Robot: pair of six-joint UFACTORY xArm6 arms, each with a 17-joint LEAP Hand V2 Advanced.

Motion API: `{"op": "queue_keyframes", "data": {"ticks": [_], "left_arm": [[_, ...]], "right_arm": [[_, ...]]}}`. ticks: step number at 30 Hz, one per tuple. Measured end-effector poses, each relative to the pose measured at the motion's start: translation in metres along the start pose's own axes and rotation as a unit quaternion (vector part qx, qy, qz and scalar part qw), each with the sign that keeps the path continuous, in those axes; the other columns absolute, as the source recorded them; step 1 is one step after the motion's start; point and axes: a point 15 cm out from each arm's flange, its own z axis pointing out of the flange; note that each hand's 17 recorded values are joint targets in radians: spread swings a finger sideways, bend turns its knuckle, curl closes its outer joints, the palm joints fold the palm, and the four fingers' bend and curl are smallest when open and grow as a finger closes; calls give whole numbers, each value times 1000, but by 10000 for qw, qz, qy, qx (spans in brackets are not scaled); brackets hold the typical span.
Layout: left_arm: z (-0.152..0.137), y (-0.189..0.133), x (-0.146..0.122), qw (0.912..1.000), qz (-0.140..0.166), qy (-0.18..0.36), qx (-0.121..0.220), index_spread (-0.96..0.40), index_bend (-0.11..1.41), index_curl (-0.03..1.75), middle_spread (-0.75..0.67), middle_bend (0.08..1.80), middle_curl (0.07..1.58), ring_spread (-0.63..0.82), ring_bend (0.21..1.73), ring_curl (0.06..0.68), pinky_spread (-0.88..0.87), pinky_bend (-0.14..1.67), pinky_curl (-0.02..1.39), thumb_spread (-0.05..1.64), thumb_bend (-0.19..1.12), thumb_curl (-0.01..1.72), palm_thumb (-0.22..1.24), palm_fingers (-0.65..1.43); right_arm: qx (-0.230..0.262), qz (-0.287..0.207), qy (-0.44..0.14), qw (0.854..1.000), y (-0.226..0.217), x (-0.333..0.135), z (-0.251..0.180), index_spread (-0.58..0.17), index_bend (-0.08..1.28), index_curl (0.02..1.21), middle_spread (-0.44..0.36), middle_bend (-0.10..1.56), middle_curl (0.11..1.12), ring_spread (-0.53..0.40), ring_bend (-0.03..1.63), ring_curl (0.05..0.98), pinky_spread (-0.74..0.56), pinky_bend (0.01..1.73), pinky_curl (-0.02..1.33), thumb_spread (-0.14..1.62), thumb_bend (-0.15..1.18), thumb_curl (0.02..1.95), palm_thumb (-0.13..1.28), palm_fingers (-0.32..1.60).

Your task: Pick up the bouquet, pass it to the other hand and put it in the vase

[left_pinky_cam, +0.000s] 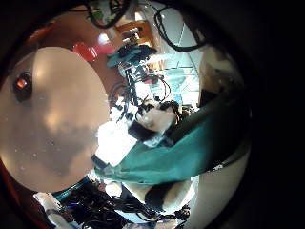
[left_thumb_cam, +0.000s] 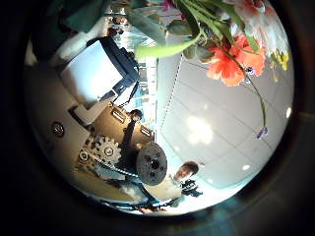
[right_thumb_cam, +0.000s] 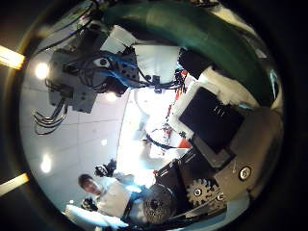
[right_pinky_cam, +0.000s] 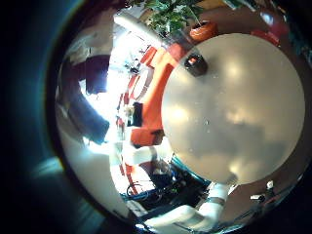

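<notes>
Bouquet [left_thumb_cam: 221, 44] close above left hand's palm, blooms toward 1 o'clock, stems running toward 11; hold on it unclear, vase [right_pinky_cam: 196, 64] well apart.

A round pale desk [right_pinky_cam: 234, 107] is seen at the right, and an orange seat [right_pinky_cam: 156, 83] beside it at centre.

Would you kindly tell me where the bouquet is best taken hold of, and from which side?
Take the bouquet by its stem bundle, closing from the side, across its length. The bundle is one long, narrow bar that fingers can wrap around; the blooms are soft and splayed.
</notes>
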Motion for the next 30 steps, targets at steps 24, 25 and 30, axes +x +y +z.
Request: {"op": "queue_keyframes", "data": {"ticks": [24, 25, 30], "left_arm": [[-118, -55, 104, 9511, 2101, -1131, 1959, -685, 779, 1095, -510, 1153, 1041, -392, 1605, 559, -555, 1279, 970, 1081, 190, 814, 1056, 938], [-124, -61, 106, 9459, 2182, -1162, 2103, -687, 776, 1103, -511, 1154, 1042, -392, 1606, 559, -557, 1278, 973, 1082, 189, 817, 1056, 937], [-150, -83, 104, 9216, 2482, -1390, 2640, -706, 749, 1171, -518, 1158, 1049, -389, 1613, 558, -568, 1269, 1002, 1100, 181, 848, 1054, 932]], "right_arm": [[487, 817, -109, 9954, 4, 60, -30, -416, 337, 527, -126, 627, 475, -159, 1020, 397, 43, 1020, 656, 996, -29, 632, 734, 101], [483, 834, -119, 9953, 4, 61, -30, -415, 328, 517, -120, 597, 461, -139, 991, 385, 89, 1009, 649, 995, -29, 622, 731, 68], [451, 933, -174, 9945, 1, 69, -27, -396, 266, 468, -75, 509, 416, -51, 901, 341, 260, 958, 600, 996, -28, 589, 721, 17]]}}
